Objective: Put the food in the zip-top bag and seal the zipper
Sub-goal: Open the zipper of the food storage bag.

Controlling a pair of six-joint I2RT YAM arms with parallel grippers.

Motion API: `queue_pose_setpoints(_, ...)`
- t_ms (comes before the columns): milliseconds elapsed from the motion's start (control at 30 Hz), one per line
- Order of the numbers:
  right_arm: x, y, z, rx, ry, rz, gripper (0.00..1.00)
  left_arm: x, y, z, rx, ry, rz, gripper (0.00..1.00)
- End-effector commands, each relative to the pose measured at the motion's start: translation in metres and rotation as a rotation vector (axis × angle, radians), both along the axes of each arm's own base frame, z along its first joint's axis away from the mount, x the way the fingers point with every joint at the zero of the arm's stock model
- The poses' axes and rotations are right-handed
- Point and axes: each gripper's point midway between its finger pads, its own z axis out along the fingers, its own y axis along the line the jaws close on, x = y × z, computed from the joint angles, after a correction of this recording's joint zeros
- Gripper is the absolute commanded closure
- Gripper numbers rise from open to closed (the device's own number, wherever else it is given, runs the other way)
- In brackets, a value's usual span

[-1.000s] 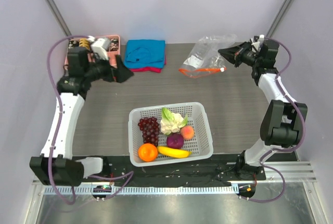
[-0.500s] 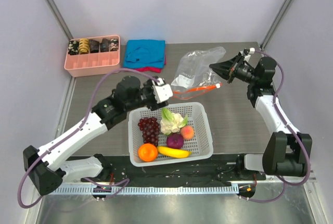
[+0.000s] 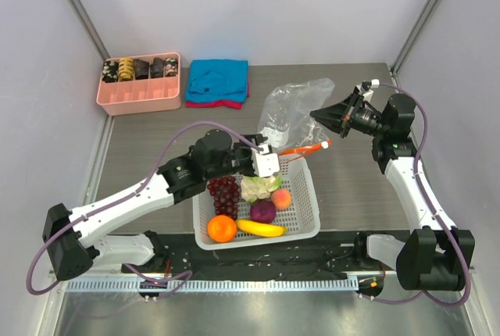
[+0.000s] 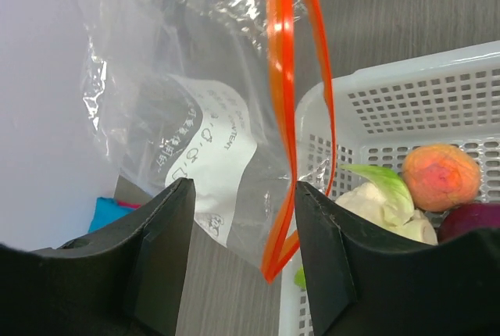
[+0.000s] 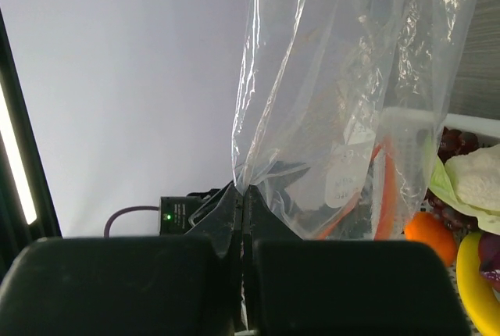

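The crinkly clear plastic zip-top bag [image 3: 293,109] is thin glossy film, heavily creased and catching highlights. Its orange-red zipper strip [image 4: 281,78] is smooth shiny plastic. Its white label [image 4: 215,168] looks matt and printed. The white mesh plastic basket [image 4: 422,98] is moulded, perforated and semi-gloss. The dark grey tabletop [image 3: 133,133] is matt with a fine streaked grain. The folded blue cloth [image 3: 219,80] is soft and dull. The pink plastic tray [image 3: 141,105] is smooth. The left tool [image 4: 241,195] has matt black plastic fingers [image 4: 160,258].

My top cam sits high up behind the rig, looking down over the whole surface [image 3: 348,187]. Left wrist cam is jammed up close on the zip-top bag [image 4: 195,141] and the basket [image 4: 406,101] corner; right wrist cam looks through that same bag, basket behind.
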Motion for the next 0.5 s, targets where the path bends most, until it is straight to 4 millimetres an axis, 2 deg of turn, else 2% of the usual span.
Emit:
queue_pose_setpoints(0,-0.008,0.002,0.001,-0.014,-0.010,0.017,0.99,-0.004,-0.019,0.018,-0.050,-0.066,-0.023,0.42)
queue_pose_setpoints(133,-0.009,0.002,-0.001,-0.014,-0.001,0.020,0.99,-0.008,-0.026,0.013,-0.039,-0.054,-0.041,0.41)
queue_pose_setpoints(233,-0.009,0.002,0.001,-0.012,-0.003,0.025,0.99,-0.004,-0.029,0.002,-0.016,-0.043,-0.023,0.42)
queue_pose_setpoints(400,-0.011,0.003,0.002,-0.018,-0.003,0.027,0.99,-0.001,-0.032,0.004,-0.048,0.011,0.014,0.43)
queue_pose_setpoints(467,-0.013,0.006,0.002,-0.019,-0.004,0.036,0.99,0.002,-0.032,0.008,-0.066,0.029,0.041,0.54)
